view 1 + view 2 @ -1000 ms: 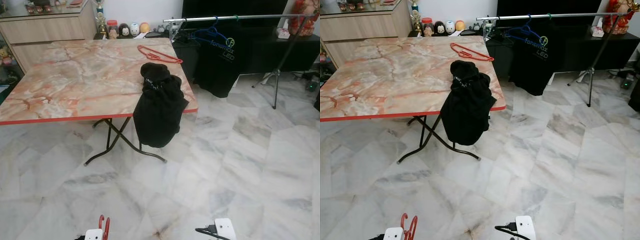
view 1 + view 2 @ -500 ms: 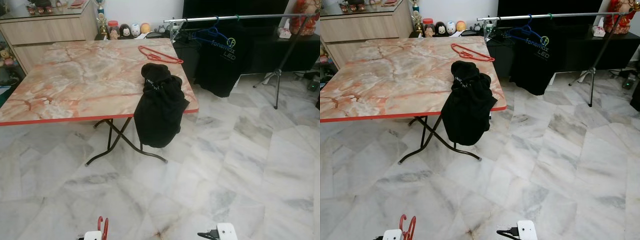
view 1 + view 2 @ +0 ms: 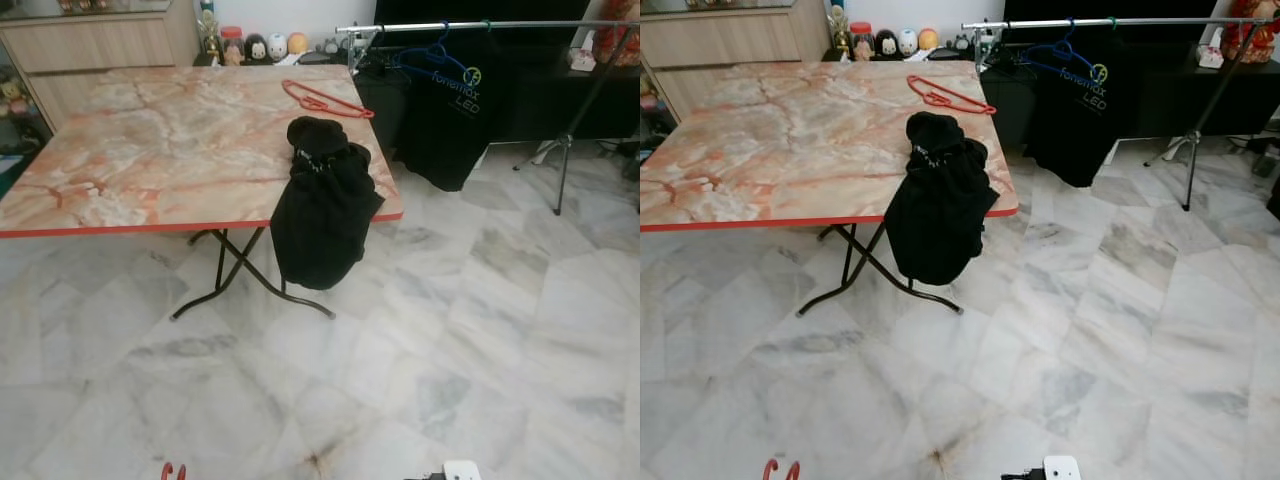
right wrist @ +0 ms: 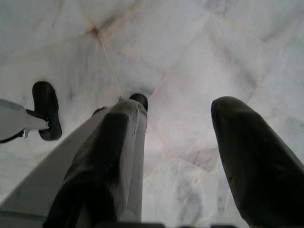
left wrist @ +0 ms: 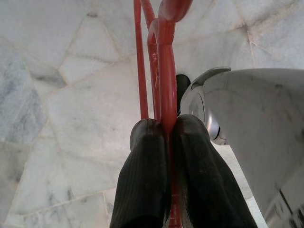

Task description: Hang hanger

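Left tool [image 5: 164, 142] clamped on red hanger [image 5: 164, 66] low over marble floor [image 3: 480, 330]; right tool [image 4: 183, 156] open; clothes rail [image 3: 480, 24] upper right of frame

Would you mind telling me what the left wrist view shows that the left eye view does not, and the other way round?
The left wrist view shows the left gripper with its fingers clamped on the red hanger.

The left eye view shows the marble-patterned table, a second red hanger lying on it, the black garment draped over its edge, and the clothes rail with a black shirt.

Both show the marble floor and the held hanger, whose tip peeks in at the eye view's lower edge.
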{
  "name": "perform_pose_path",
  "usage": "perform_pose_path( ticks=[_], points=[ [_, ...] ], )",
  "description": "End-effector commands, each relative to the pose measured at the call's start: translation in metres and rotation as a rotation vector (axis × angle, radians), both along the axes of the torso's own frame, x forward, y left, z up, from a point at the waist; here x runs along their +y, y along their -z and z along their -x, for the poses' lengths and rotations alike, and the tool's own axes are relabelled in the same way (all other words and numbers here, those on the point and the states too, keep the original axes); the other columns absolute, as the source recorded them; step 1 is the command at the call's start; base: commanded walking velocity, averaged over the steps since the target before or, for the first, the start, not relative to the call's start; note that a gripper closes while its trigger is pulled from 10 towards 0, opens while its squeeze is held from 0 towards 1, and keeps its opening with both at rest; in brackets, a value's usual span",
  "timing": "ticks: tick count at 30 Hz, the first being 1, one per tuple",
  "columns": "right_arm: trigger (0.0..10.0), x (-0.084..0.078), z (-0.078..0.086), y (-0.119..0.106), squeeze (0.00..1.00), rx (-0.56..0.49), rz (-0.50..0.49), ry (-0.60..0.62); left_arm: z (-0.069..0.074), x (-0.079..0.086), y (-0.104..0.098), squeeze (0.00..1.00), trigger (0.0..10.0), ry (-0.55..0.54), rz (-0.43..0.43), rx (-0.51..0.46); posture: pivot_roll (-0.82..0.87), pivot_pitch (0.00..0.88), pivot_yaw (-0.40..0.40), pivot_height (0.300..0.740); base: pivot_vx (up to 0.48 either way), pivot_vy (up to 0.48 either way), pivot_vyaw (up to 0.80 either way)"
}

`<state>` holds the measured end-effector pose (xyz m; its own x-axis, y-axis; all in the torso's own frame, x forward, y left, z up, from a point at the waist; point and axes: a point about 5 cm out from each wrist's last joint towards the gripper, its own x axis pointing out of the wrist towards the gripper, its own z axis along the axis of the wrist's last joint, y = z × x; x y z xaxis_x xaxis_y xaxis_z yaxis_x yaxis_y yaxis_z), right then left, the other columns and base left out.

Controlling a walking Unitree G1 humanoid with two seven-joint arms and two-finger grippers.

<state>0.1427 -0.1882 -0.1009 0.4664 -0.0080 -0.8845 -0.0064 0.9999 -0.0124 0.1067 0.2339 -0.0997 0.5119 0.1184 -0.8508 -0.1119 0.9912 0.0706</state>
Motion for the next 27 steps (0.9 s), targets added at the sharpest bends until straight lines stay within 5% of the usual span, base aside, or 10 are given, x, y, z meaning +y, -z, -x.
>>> perform_pose_path(
  ticks=[1,13,21,27],
  points=[
    [10.0,-0.002,-0.009,-0.004,0.0,-0.014,0.0,-0.003,-0.003,-0.008,0.001,0.0,10.0,-0.003,0.031,-0.017,0.08,0.086,-0.104,0.74,0.0,0.0,0.0],
    [10.0,-0.021,-0.016,-0.009,0.0,-0.022,0.042,0.034,-0.004,-0.027,0.005,0.0,10.0,0.027,0.065,0.016,0.03,0.056,-0.037,0.74,0.0,0.0,0.0],
    [10.0,-0.014,-0.005,-0.003,0.0,0.007,0.018,0.04,-0.034,-0.007,-0.008,0.0,10.0,0.022,0.027,-0.067,0.04,0.04,-0.043,0.74,0.0,0.0,0.0],
    [10.0,-0.011,-0.019,-0.008,0.0,-0.021,0.011,0.054,-0.051,-0.006,-0.016,0.0,10.0,-0.005,0.036,-0.131,0.03,0.027,-0.036,0.74,0.0,0.0,0.0]
  ],
)
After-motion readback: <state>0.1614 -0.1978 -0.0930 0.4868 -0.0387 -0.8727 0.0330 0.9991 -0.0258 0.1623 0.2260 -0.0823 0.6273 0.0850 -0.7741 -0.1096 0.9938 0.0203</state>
